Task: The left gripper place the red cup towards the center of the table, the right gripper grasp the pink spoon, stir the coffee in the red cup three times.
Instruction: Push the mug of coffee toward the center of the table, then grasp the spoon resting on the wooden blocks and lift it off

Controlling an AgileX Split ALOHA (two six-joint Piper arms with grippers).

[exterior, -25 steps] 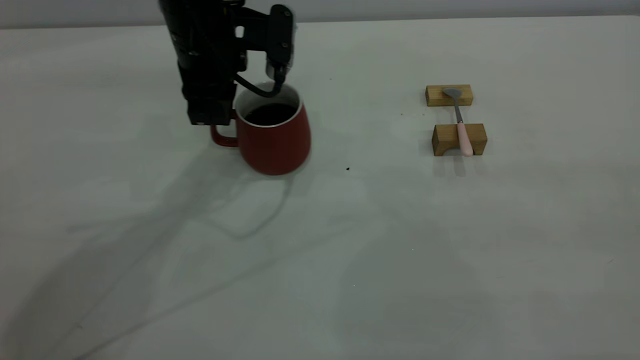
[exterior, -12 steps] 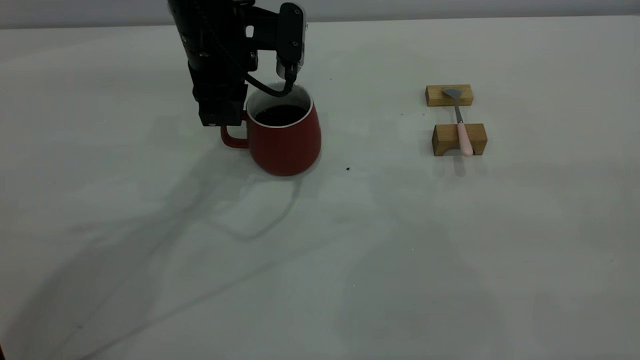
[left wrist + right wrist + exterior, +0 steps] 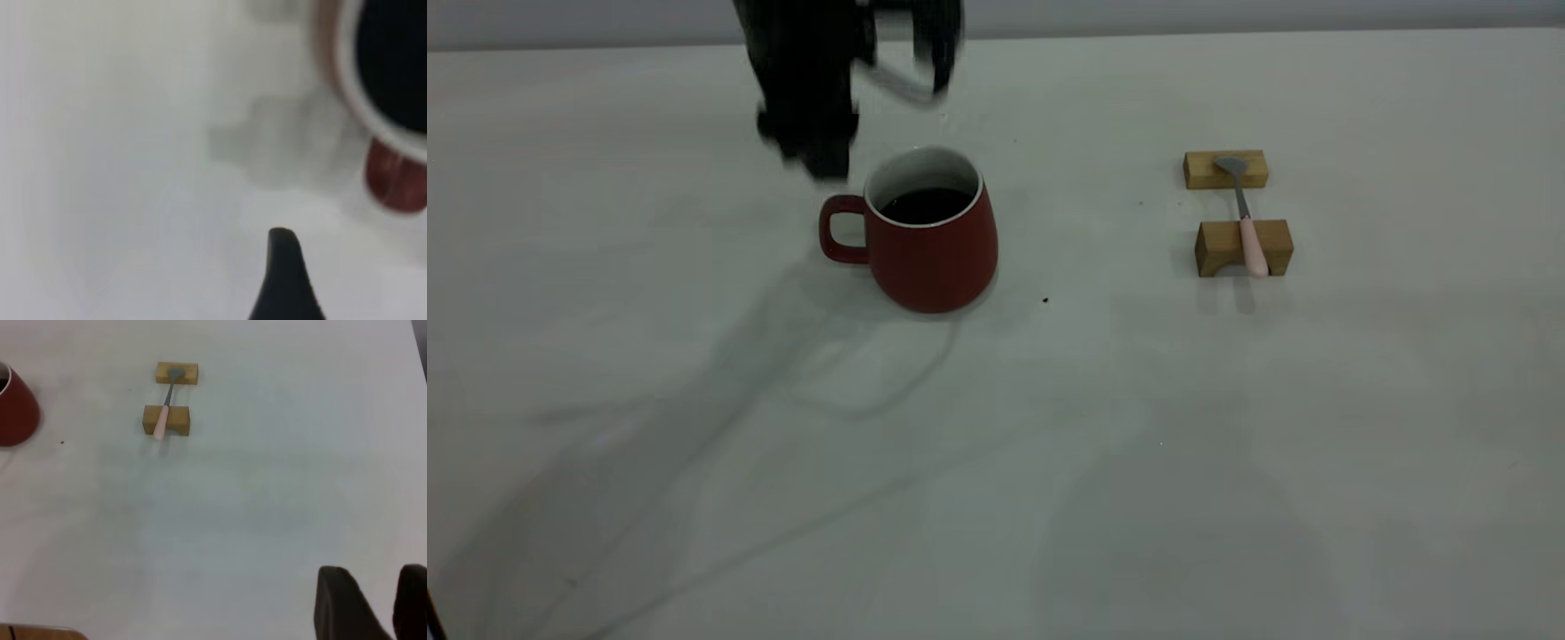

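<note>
- Red cup (image 3: 932,242) stands free on the worktop (image 3: 996,444); left pincer (image 3: 845,107) hovers above its handle, too blurry to tell open or closed.
- Right pincer (image 3: 373,600) looks parted, empty, well away from the pink spoon (image 3: 1250,236), which is bridged across wooden blocks (image 3: 1243,247) for easy grabbing.

Left end effector (image 3: 845,89) motion-blurred, top cropped – red cup (image 3: 15,405) cut by frame edge.

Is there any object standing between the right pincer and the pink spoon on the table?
Nothing visible does. In the right wrist view, bare table lies between the right pincer and the pink spoon, which rests across two wooden blocks. The red cup stands off to one side.
</note>
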